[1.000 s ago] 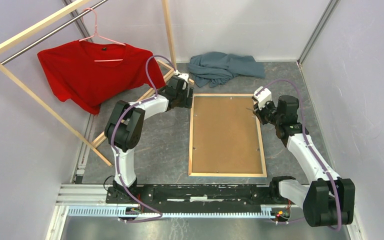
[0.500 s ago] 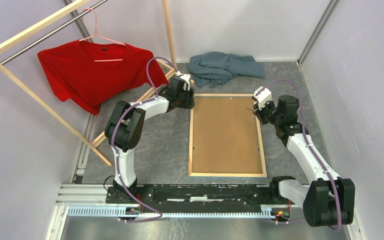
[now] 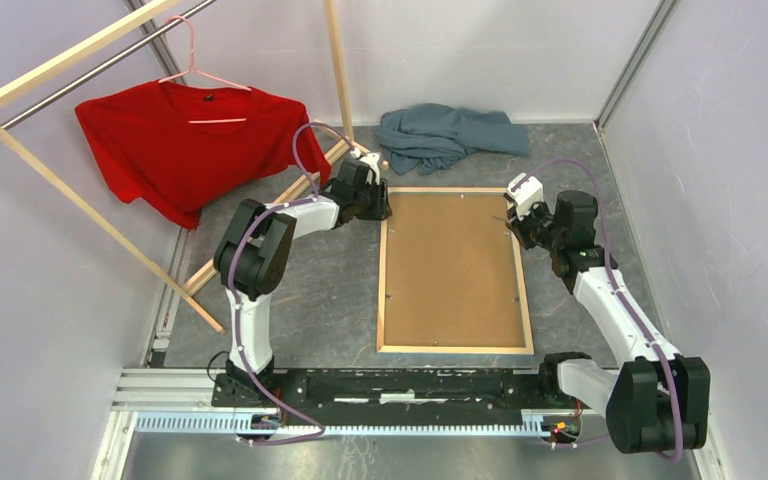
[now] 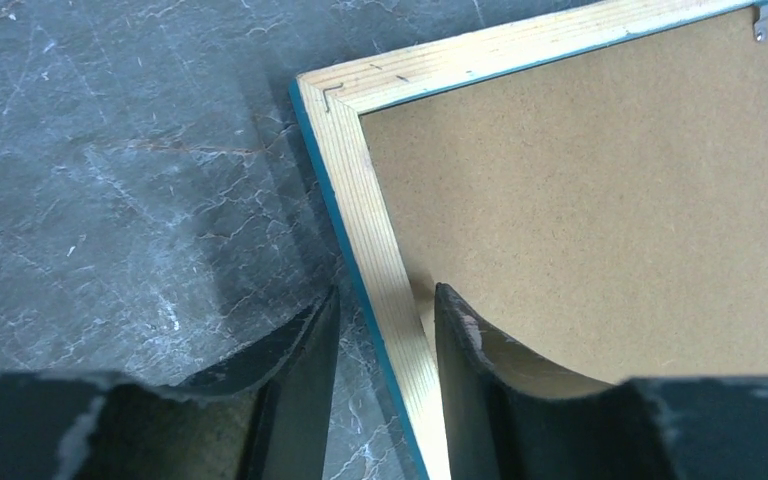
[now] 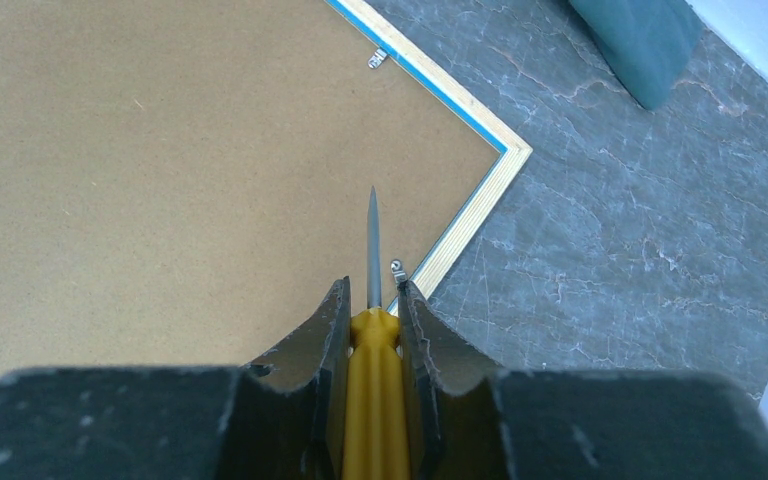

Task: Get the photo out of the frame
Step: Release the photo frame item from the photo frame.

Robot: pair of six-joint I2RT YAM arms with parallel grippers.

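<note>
The frame (image 3: 382, 270) lies face down on the grey table, pale wood back up, with a blue edge showing in the left wrist view (image 4: 370, 210). The brown backing board (image 3: 452, 265) fills it. The photo is hidden under the board. My left gripper (image 3: 384, 205) is open at the far left corner, and its fingers straddle the left rail (image 4: 385, 310) with a gap on the outer side. My right gripper (image 3: 513, 222) is shut on a yellow-handled screwdriver (image 5: 373, 400). The screwdriver's tip hovers over the board beside a metal tab (image 5: 398, 268) on the right rail.
A wooden clothes rack (image 3: 60, 190) with a red T-shirt (image 3: 180, 135) on a pink hanger stands at the left, its foot close to my left arm. A grey-blue cloth (image 3: 445, 135) lies just behind the frame. Walls close in at the back and right.
My left gripper has shifted a little to the right, onto the frame's far left corner. The right arm and screwdriver have not moved.
</note>
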